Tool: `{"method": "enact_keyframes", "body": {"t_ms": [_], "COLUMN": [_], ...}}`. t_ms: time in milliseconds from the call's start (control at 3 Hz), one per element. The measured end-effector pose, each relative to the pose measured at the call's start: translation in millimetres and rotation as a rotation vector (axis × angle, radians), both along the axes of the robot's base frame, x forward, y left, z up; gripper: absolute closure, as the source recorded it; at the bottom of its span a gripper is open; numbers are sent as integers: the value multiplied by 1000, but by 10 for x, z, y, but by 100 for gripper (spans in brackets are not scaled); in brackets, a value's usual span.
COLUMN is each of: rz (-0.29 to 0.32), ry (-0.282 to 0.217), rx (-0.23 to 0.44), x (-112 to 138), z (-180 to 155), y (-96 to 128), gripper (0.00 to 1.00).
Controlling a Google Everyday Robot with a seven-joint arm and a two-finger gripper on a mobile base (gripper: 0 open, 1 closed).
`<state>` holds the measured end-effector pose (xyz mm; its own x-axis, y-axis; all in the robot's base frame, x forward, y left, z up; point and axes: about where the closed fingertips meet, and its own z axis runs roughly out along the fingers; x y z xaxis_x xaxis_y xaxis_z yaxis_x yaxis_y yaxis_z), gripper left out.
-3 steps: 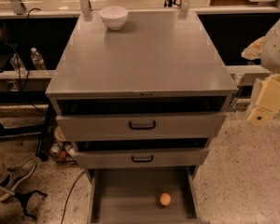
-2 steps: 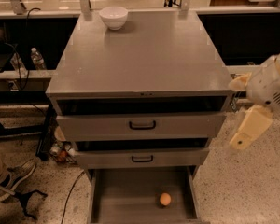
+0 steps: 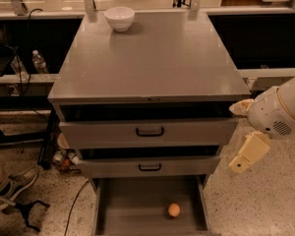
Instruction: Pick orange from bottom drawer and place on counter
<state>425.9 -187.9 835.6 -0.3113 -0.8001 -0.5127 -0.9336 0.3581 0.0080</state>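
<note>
Against a speckled terrazzo floor and dark shelving stands the grey metal drawer cabinet, its broad flat grey counter carrying only a small white ceramic bowl at the far edge. Over the last second the robot's white two-finger gripper has swung in from the right edge and sunk lower. It now hangs just beside the cabinet's right flank, level with the two grey drawer fronts with black handles. Its jaws stand apart with nothing between them. The small round orange fruit has not stirred; it rests on the floor of the open grey bottom drawer, well below the gripper. So the approach looks begun, the grasp not yet.
</note>
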Motion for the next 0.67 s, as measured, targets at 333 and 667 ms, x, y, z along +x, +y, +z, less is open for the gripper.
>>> {"method": "enact_keyframes", "body": {"t_ms": [333,667], "rz": [-42,-111], "ry": [55,130], "rx": [52,155], "x": [-67,-192], "z": [-457,-1270], "y": [36,193], "gripper": [0,0]}}
